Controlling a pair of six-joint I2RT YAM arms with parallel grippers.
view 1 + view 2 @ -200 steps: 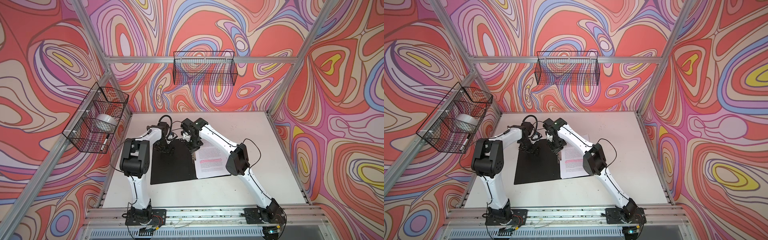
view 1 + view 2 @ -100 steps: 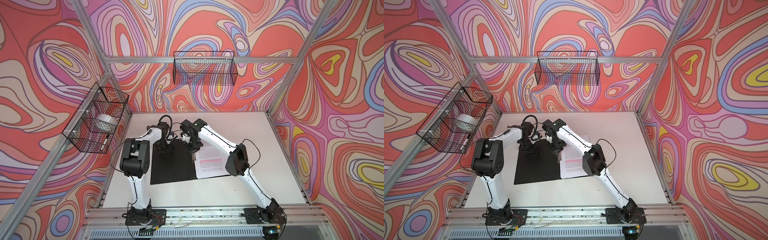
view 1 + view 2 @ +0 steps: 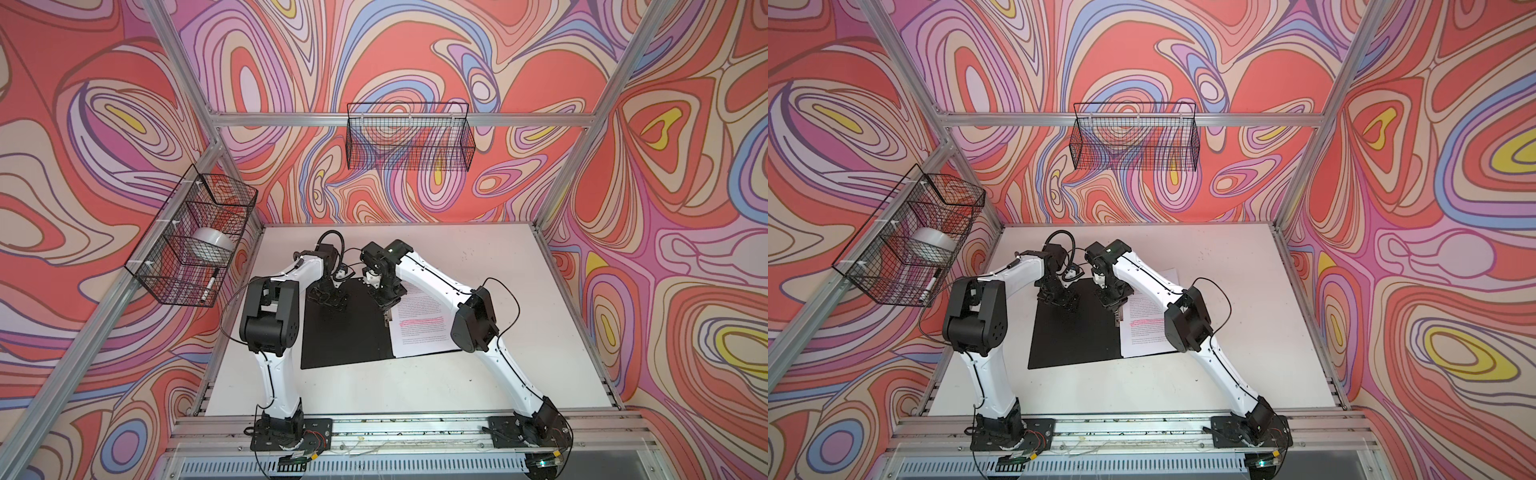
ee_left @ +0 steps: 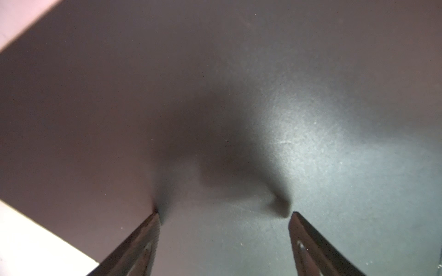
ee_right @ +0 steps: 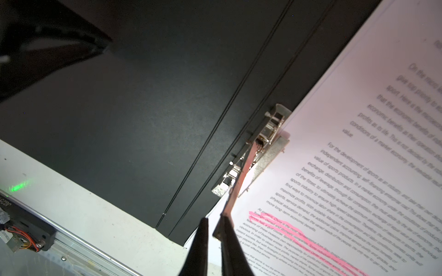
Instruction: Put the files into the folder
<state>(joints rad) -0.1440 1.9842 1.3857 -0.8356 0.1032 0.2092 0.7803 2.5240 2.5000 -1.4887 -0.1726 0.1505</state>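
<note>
The folder (image 3: 345,332) (image 3: 1075,336) lies open on the white table, black inside up. The files (image 3: 419,328) (image 3: 1144,332), white printed sheets with pink highlighted lines, lie on its right half. In the left wrist view my left gripper (image 4: 224,215) is open, with both fingertips pressed on the folder's (image 4: 215,95) black left flap. It shows in both top views (image 3: 332,301) (image 3: 1065,301). My right gripper (image 5: 214,221) (image 3: 387,318) (image 3: 1117,318) is shut on the raised lever of the metal spine clip (image 5: 260,143). The clip sits at the files' (image 5: 358,167) edge.
A wire basket (image 3: 195,237) on the left wall holds a white bowl (image 3: 210,245) and a marker (image 3: 209,284). Another wire basket (image 3: 409,141) hangs on the back wall. Both arms' elbows rise above the table (image 3: 478,257); an aluminium rail (image 3: 395,428) runs along the front.
</note>
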